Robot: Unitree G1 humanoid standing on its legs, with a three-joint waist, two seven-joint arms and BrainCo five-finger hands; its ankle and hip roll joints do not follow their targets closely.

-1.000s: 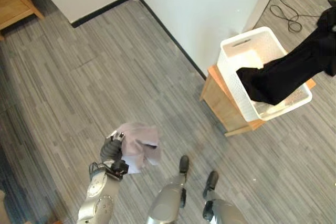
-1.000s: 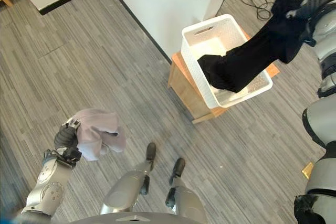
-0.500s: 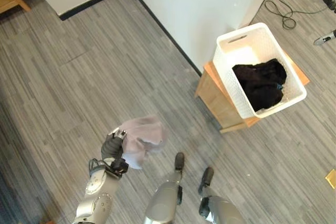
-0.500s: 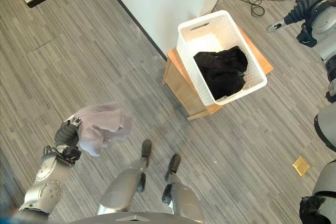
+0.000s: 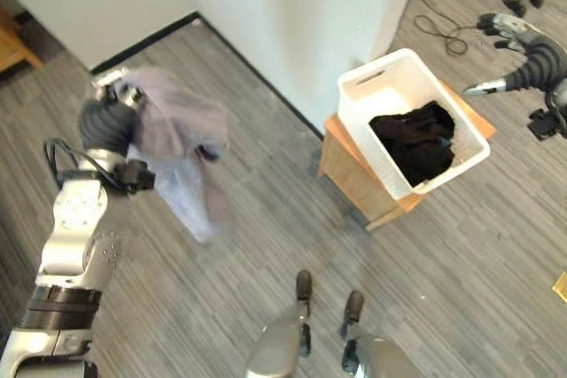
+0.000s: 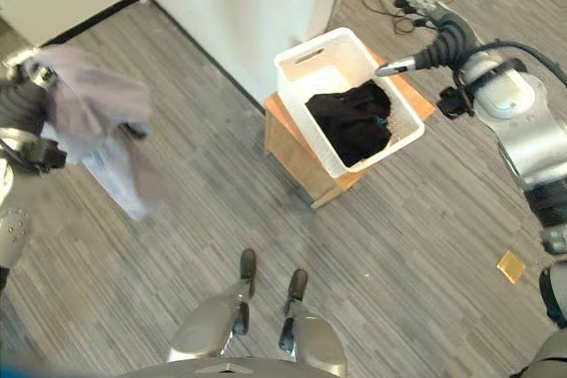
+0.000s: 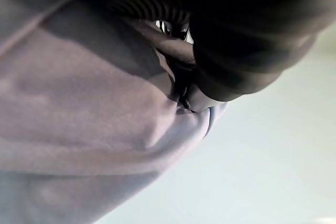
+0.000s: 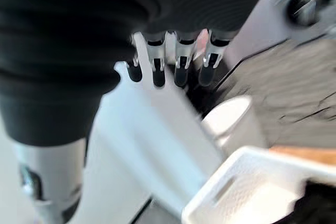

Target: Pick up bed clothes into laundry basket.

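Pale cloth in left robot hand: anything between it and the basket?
Nothing visible on the floor between. The pale cloth hangs from the left robot hand; the white basket, open-topped, sits on a wooden stand beside a wall corner.

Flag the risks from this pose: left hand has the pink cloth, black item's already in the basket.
1. The pale pink cloth hangs loose from the raised left hand, far across the floor from the white laundry basket; a trailing end could drag or snag on the way over.
2. The basket sits on a small wooden stand and overhangs it, so a hard drop or bump may tip it.
3. The open right hand hovers beside the basket, near the left arm's likely path.
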